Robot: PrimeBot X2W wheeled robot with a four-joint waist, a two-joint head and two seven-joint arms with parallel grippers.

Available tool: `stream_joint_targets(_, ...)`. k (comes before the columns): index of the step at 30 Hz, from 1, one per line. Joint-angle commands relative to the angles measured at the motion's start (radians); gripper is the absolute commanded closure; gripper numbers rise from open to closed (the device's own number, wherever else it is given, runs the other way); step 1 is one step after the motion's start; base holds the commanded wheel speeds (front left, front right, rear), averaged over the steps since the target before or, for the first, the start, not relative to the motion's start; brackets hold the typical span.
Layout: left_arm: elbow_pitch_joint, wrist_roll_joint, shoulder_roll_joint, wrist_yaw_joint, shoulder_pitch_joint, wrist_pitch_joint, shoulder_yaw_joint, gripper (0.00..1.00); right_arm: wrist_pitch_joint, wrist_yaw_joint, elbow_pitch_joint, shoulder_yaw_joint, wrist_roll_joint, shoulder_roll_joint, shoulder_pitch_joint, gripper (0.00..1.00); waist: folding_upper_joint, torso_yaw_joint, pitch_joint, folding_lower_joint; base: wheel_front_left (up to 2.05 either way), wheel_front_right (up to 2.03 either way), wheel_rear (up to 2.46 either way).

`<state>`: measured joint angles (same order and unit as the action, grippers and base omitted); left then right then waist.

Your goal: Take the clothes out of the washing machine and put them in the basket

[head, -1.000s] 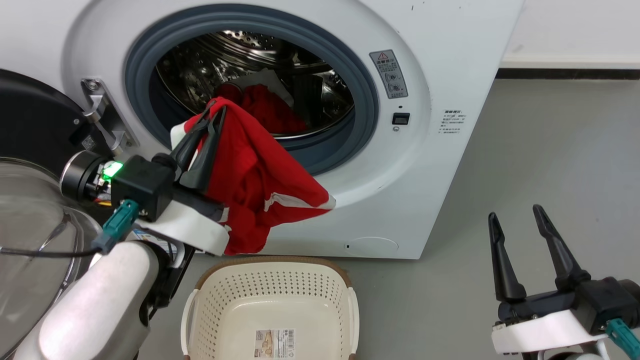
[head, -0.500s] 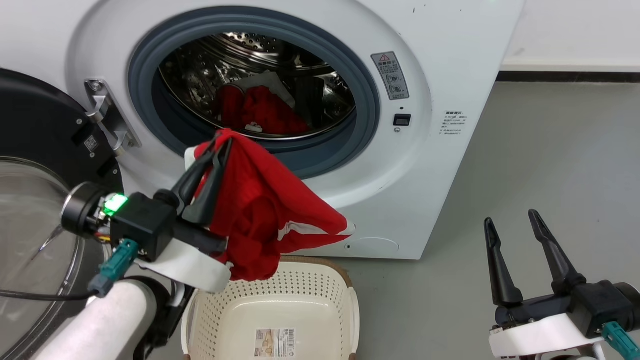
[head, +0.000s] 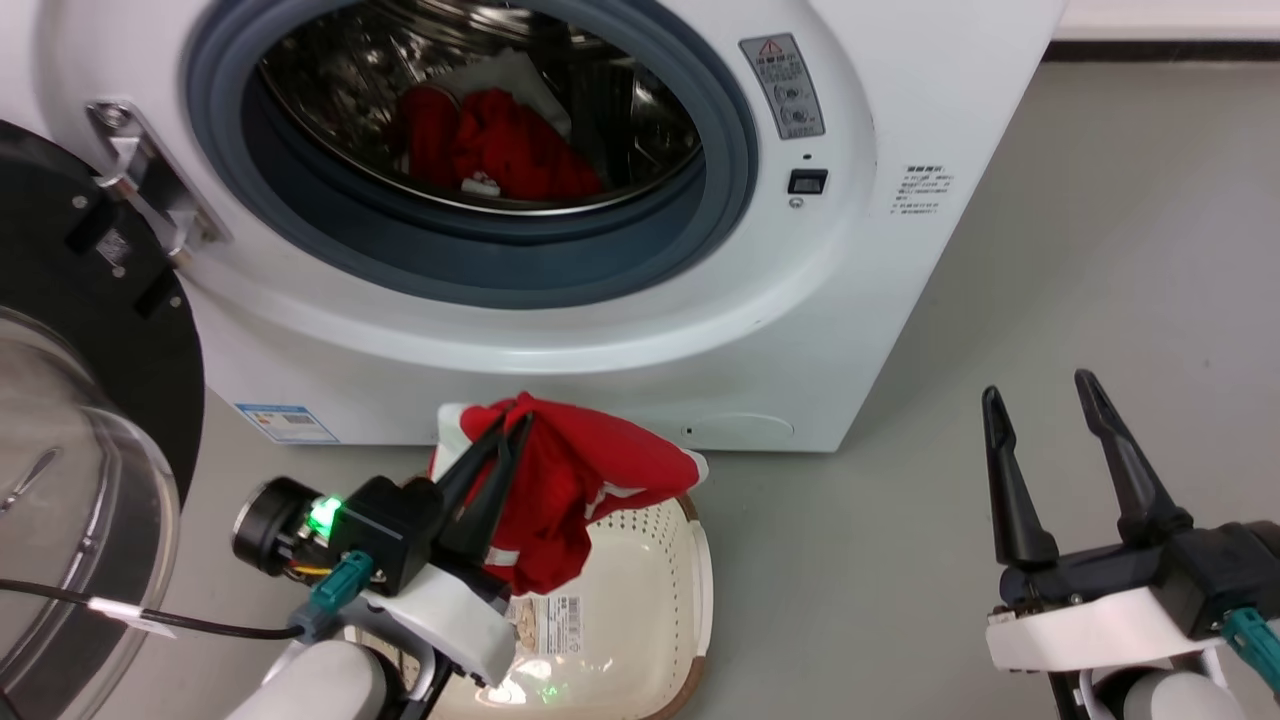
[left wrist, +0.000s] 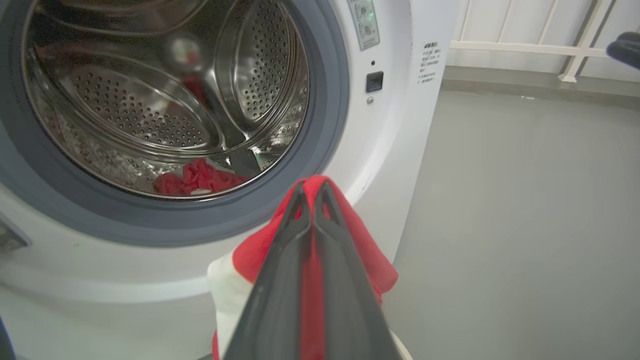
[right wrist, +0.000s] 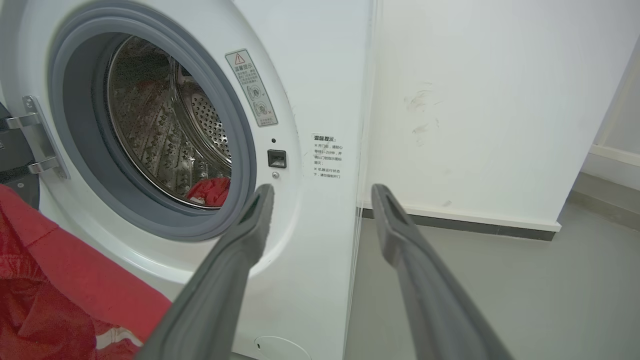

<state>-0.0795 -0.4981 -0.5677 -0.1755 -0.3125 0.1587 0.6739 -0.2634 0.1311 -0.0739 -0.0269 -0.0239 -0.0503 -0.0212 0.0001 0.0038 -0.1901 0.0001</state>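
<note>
The white washing machine [head: 880,250] stands open, and red clothes [head: 490,150] lie at the bottom of its steel drum, also seen in the left wrist view [left wrist: 197,177] and the right wrist view [right wrist: 212,190]. My left gripper [head: 510,425] is shut on a red garment with white trim [head: 580,480], holding it over the far edge of the cream basket [head: 650,620]. The garment's lower end hangs down into the basket. From the left wrist, the closed fingers [left wrist: 312,187] pinch the red cloth [left wrist: 360,240]. My right gripper [head: 1038,390] is open and holds nothing, low at the right.
The black-framed glass door [head: 60,500] is swung open at the left, close beside my left arm. Grey floor [head: 1100,250] spreads to the right of the machine. A white wall with a dark skirting [right wrist: 475,125] runs behind it.
My left gripper has come down from the door opening to the basket, carrying the red garment. The head camera has dipped too. The right gripper stayed open in place.
</note>
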Motion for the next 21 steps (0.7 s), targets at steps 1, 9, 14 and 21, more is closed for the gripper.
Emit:
stream_joint_targets(1, 0.035, -0.013, 0.018, 0.012, 0.015, 0.017, 0.009, 1.0, -0.002, -0.001, -0.006, 0.003, 0.002, 0.0, -0.022, 0.0, -0.0001, -0.01, -0.034, -0.0001, 0.0, 0.0, 0.0)
stream_joint_targets(9, 0.252, -0.041, 0.094, 0.067, 0.0, 0.07, 0.035, 1.0, -0.002, -0.001, -0.019, 0.01, 0.007, 0.0, -0.076, 0.0, -0.0001, -0.029, -0.14, -0.0001, 0.0, 0.0, 0.0)
stream_joint_targets(14, 0.427, -0.045, 0.144, 0.112, -0.05, 0.091, 0.037, 1.0, -0.002, -0.001, -0.032, 0.012, 0.01, 0.0, -0.12, 0.0, -0.0001, -0.045, -0.228, -0.0001, 0.0, 0.0, 0.0)
stream_joint_targets(21, 0.702, -0.046, 0.221, 0.184, -0.161, 0.105, 0.024, 1.0, -0.002, -0.001, -0.053, 0.013, 0.007, 0.001, -0.195, 0.0, -0.0001, -0.077, -0.372, -0.0001, 0.0, 0.0, 0.0)
